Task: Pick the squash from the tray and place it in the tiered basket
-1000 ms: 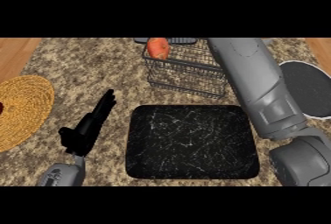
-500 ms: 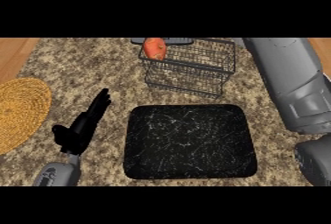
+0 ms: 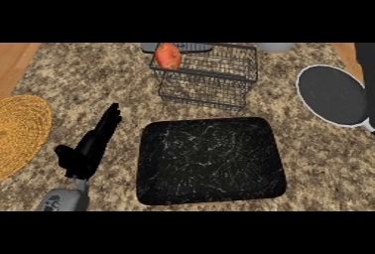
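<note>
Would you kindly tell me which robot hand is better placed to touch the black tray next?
Probably the left: the left robot hand lies open just beside the tray, at its left edge, while the right robot hand is partly out of view. The squash already lies in the basket.

The right arm [image 3: 368, 74] is cut off by the right edge, its hand partly seen. The woven mat [image 3: 21, 131] is clipped at the left edge. Behind the tiered basket [image 3: 209, 74], grey objects [image 3: 275, 47] are partly hidden, possibly bowls.

Single head view, steeply down onto counter [image 3: 66, 74] — tray [image 3: 211, 161] central, basket [image 3: 209, 74] beyond
</note>
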{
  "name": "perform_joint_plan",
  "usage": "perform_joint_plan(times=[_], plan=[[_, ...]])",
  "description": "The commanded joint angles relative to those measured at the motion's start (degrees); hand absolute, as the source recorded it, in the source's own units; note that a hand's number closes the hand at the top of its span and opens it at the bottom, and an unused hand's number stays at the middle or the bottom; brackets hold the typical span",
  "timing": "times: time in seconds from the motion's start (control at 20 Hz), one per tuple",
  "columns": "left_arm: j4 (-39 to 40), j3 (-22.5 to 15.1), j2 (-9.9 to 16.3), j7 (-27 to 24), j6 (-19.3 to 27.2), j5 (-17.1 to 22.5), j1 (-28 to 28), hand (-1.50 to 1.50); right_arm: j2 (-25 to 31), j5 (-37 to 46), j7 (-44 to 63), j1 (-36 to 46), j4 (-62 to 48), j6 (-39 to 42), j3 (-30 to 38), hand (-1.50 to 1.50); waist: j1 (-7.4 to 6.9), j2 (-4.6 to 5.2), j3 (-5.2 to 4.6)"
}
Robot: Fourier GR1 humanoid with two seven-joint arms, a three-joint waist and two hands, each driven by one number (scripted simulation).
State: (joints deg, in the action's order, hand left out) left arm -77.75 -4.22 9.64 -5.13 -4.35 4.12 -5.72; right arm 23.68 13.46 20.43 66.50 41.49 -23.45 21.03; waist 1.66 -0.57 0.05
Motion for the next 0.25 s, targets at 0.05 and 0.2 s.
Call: perform_joint_plan(times=[0.05,0.2], plan=[[-0.03,1.0,0.09,-0.23,0.36,0.05,-0.99,0.0,8.53,-6.41,-2.82,-12.15,9.01,10.61,4.54,-1.5,1.05,-0.12,0.02],[0.12,0.55,0.23,-0.86,-0.32,-0.24,1.17,0.0,12.95,-10.56,-2.56,-18.92,13.84,18.37,7.07,-1.5,0.65,-0.06,-0.01]])
